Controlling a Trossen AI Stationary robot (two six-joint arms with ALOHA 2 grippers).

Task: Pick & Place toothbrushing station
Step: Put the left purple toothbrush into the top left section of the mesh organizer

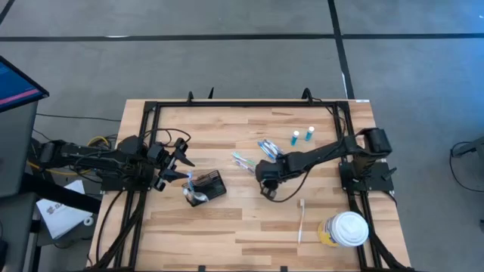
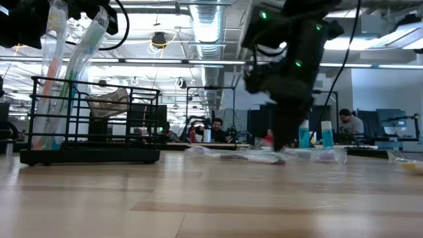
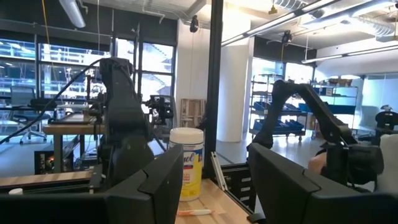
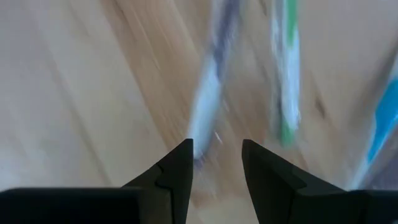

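Two arms share the wooden table [image 1: 227, 227] you see from above. Your left gripper [image 1: 175, 162] sits near the table's left side, just beside the toothbrushing station [image 1: 207, 187], a small black wire holder standing upright left of the table's middle; in the low view the station [image 2: 92, 122] already carries wrapped toothbrushes [image 2: 56, 73] standing on end at one side. The left jaws stand partly apart and empty, as the left wrist view shows, with a white-lidded wipes canister [image 3: 186, 163] visible between the fingers [image 3: 155, 186] farther off. Your right gripper [image 1: 266, 175] is lowered at the table's middle, next to a loose cluster of packaged toothbrushes [image 1: 257, 155]. Its jaws are partly apart, poised over a blurred toothbrush [image 4: 208, 106] lying on the wood, not clamped on it. Behind that cluster stand two small blue bottles [image 1: 301, 136]. Near the front right corner you find one bare toothbrush [image 1: 301, 219] beside the wipes canister.
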